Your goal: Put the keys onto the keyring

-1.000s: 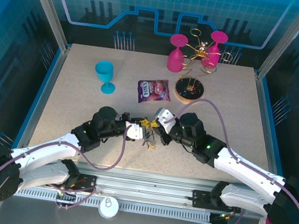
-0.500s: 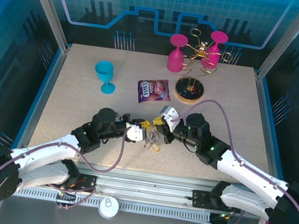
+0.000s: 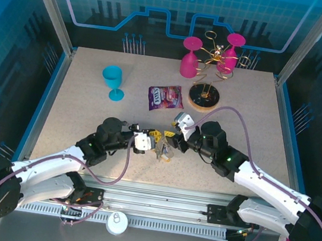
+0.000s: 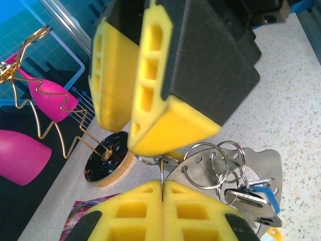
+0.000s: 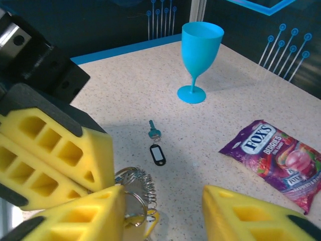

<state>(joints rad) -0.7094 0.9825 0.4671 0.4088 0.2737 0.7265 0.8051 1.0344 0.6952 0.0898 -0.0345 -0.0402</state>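
A bunch of keys lies between the two grippers at the table's front centre. It shows steel rings, a blue tag and a yellow tag. My left gripper is shut on a thin grey wire, seemingly the keyring, seen edge-on. In the top view the left gripper faces the right gripper. My right gripper is open, its left finger against the rings. A loose teal-headed key with a black tag lies on the table beyond.
A blue goblet stands at the left and a purple snack packet lies mid-table. At the back stand a gold wire rack on a round wooden base and pink goblets. The table's front edge is close in front of the bunch.
The right gripper has drawn back a little to the right and away from the left one. The left gripper has stayed almost in place with the bunch of keys.
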